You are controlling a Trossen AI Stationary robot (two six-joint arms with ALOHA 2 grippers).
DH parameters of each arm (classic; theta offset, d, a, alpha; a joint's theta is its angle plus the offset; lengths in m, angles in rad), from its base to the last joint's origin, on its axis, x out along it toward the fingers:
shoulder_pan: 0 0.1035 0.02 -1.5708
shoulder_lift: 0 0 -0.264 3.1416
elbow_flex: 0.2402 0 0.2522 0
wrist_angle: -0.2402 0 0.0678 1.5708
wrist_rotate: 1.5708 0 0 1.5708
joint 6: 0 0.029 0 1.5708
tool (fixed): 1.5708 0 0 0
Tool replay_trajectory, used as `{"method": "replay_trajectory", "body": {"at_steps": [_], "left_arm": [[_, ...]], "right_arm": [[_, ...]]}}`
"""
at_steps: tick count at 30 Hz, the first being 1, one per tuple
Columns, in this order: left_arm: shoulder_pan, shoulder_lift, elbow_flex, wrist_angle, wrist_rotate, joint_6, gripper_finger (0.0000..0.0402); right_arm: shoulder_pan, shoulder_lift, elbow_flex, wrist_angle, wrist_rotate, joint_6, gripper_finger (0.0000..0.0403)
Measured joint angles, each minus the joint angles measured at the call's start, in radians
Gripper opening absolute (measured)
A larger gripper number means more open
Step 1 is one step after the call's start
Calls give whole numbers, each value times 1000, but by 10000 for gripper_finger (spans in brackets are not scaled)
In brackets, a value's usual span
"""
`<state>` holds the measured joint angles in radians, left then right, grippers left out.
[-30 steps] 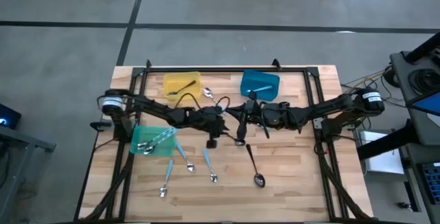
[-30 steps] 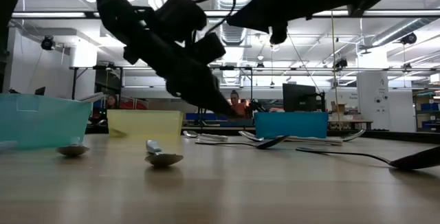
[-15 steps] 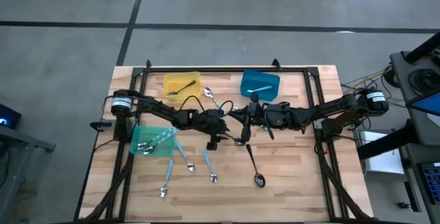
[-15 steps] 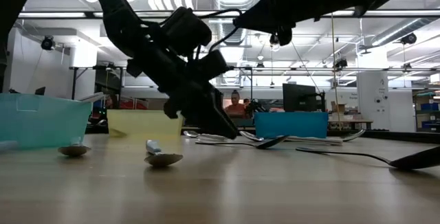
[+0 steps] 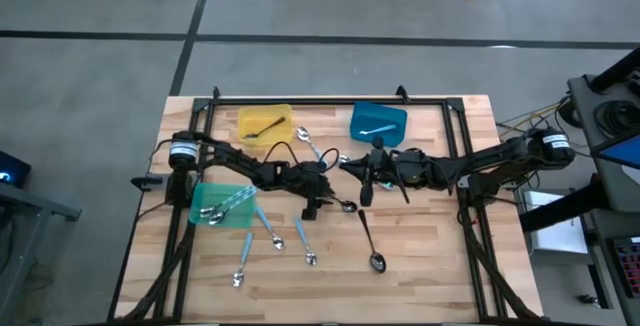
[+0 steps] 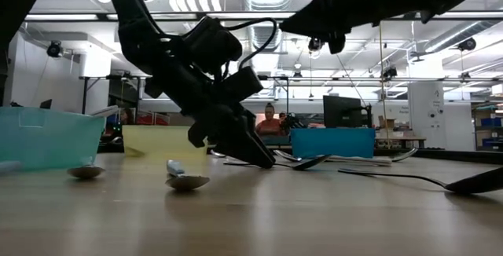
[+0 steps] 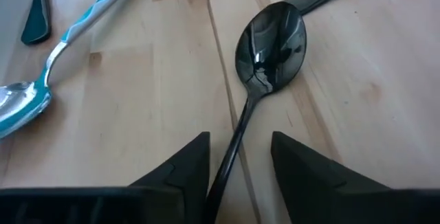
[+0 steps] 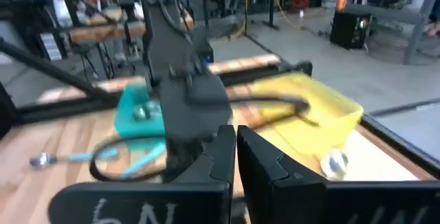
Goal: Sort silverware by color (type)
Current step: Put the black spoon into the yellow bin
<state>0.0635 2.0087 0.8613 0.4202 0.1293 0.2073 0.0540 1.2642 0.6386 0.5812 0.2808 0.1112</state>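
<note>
A black spoon [image 7: 270, 42] lies flat on the wooden table near its middle [image 5: 346, 206], bowl pointing away from my left gripper. My left gripper [image 7: 240, 141] is low over it [image 5: 328, 204], slanting down and open. Its two fingers stand on either side of the spoon's handle [image 7: 230, 159] without closing on it. My right gripper [image 8: 235, 152] is shut and holds nothing; it hovers level, well above the table, right of centre [image 5: 352, 166]. A second black spoon [image 5: 371, 242] lies nearer the front edge.
At the back stand a yellow bin [image 5: 265, 124] and a blue bin [image 5: 378, 123], and at the left a teal bin [image 5: 222, 206], each holding utensils. Blue-handled spoons [image 5: 303, 241] lie near the front, silver ones [image 5: 305, 138] between the back bins. One blue-handled spoon [image 7: 41, 93] lies beside my left gripper.
My left gripper has come down toward the table and the black spoon, tipping a little steeper, until its fingertips are near the tabletop. My right gripper has drawn back slightly toward the table's right edge, still shut. No utensil has moved.
</note>
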Motion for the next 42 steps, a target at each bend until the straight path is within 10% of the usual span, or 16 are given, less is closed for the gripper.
{"method": "replay_trajectory", "body": {"at_steps": [9, 29, 42], "left_arm": [[-2, -2, -9, -1, -18, -6, 11], [-23, -219, -94, -31, -270, -56, 0], [-78, -578, -195, -37, -650, -74, 0]], "right_arm": [[0, -2, -7, 16, 0, 0, 9], [1, -145, -7, -42, 49, 170, 9], [-13, -169, -7, -223, 165, 542, 9]]}}
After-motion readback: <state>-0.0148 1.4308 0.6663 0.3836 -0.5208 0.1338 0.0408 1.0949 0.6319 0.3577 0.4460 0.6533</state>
